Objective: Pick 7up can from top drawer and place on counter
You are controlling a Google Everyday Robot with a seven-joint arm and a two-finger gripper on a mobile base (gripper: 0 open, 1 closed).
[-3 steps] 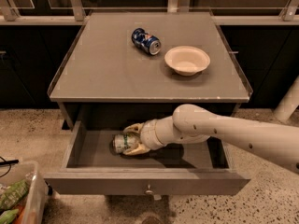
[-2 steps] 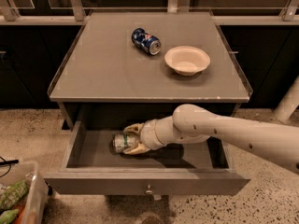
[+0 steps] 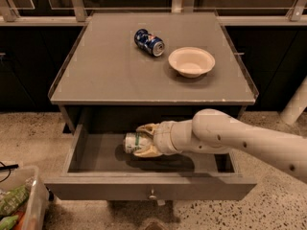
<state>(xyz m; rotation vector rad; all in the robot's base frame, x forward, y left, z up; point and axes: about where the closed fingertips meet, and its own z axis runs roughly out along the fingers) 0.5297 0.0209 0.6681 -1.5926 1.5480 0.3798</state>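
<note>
Just the one camera view, looking down on everything from the front.

My gripper (image 3: 139, 140) is down inside the wide shallow grey top drawer (image 3: 91, 153), which is pulled open. My white arm (image 3: 240, 140) reaches in from the right. The tan fingers (image 3: 146, 128) sit one on each side of the small silver-white 7up can with green markings (image 3: 130, 142), closed onto it as far as I can see. The 7up can is held on its side just above the drawer floor, left of centre, with its shiny end pointing left. It's just been lifted a little.

About handling: a can like this is probably light, smooth and a bit slippery. The thin wall will likely dent if I squeeze hard. Across the round body near the middle looks like the best hold, and that's roughly where my fingers are. It can roll, so firm but gentle is my guess. I'd also lift straight up, because the edge of the top overhangs the back of the drawer.

Above that is the big flat grey bench (image 3: 105, 71) with clear raised edges, where the can has to end up. A blue soda can (image 3: 149, 42) lies on its side there, and a shallow cream bowl (image 3: 191, 60) sits just to its right. The front left part of the top looks like the easy drop spot.
</note>
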